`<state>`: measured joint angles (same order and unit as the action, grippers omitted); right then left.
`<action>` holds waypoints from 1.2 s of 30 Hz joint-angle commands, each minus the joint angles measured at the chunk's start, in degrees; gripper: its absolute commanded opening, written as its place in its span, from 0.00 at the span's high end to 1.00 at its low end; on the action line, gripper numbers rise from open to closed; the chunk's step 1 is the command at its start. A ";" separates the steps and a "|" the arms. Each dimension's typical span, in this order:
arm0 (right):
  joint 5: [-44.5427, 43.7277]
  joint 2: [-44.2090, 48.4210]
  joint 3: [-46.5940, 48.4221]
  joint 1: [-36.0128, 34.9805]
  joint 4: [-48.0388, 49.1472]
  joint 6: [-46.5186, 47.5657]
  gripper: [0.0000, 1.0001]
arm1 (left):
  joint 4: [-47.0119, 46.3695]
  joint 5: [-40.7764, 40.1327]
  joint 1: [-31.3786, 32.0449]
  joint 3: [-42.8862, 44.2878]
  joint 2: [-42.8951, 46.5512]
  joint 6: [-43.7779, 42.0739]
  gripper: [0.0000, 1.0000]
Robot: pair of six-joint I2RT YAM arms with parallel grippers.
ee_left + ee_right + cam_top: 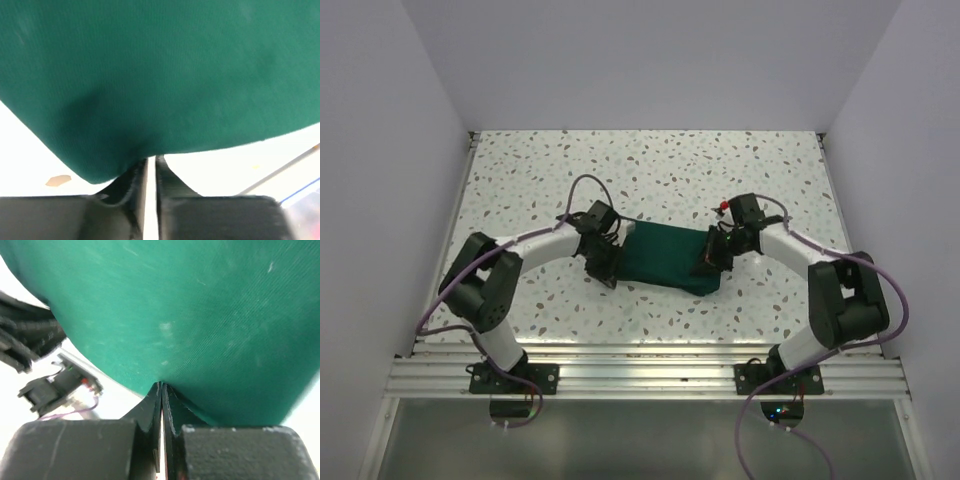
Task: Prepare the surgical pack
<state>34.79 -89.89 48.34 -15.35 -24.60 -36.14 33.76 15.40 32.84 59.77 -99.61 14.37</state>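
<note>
Two grippers flank surgical pack [665, 256], folded bundle flat on speckled table [670, 170], long axis left-right. Right gripper [161, 386] clamped on pack's right end. Left gripper [151, 159]: thin slit between jaws at pack's left edge; grip unclear.

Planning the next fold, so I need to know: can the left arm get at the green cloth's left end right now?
Probably yes. The left gripper sits right at the green cloth's left edge, tips against the fabric, and nothing lies between them.

Surgical pack [165, 75] at the left jaws.
Green cloth across the top, lower edge at nearly closed jaw tips; white bench [30, 160] beneath.
</note>
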 commanded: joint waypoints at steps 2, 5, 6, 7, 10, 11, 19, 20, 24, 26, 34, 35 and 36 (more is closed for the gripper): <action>-12.36 6.12 12.90 0.50 -22.31 10.19 0.98 | 3.59 3.14 -0.23 -1.40 9.77 -2.16 0.76; -13.08 8.32 12.67 0.50 -26.64 11.35 0.97 | 5.96 3.76 -0.15 -1.50 14.96 -1.19 0.69; -12.90 9.54 12.14 0.59 -26.73 11.18 0.97 | 6.40 3.85 -0.14 -1.32 16.11 -0.75 0.69; -12.81 9.99 11.52 0.41 -26.82 11.18 0.96 | 6.93 4.11 -0.14 -1.23 17.16 0.04 0.68; -10.80 9.91 8.19 0.41 -23.67 9.78 0.96 | 7.81 2.02 -0.14 -0.36 20.33 2.05 0.71; -10.18 9.65 7.05 0.41 -22.52 9.25 0.97 | 7.73 0.96 -0.23 0.52 20.51 2.67 0.73; -9.30 2.01 -0.88 0.41 -6.00 6.26 1.00 | 3.25 -8.36 -3.56 7.98 17.18 7.95 0.73; -9.12 0.08 -0.18 0.41 -5.81 6.26 1.00 | 2.90 -8.37 -4.36 8.60 16.65 8.30 0.73; -9.47 2.15 0.35 0.33 -8.00 7.57 1.00 | 2.36 -7.84 -7.78 11.77 13.40 8.39 0.73; -10.35 3.22 0.96 0.33 -11.33 9.93 1.00 | 2.10 -6.79 -8.40 12.56 12.16 8.22 0.72; -11.15 8.50 5.45 0.50 -19.78 12.68 1.00 | -2.55 -0.91 -8.67 8.62 14.27 9.27 0.74; -10.62 8.15 5.97 0.50 -19.44 12.06 1.00 | -3.17 -0.11 -8.67 7.48 14.36 9.45 0.75; -9.75 7.89 6.07 0.41 -18.91 11.71 0.99 | -3.61 0.59 -8.67 7.12 14.27 9.62 0.75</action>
<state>24.58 -83.18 51.72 -14.98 -41.85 -25.19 33.80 12.40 24.34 68.47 -87.31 22.57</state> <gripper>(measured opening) 0.009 0.255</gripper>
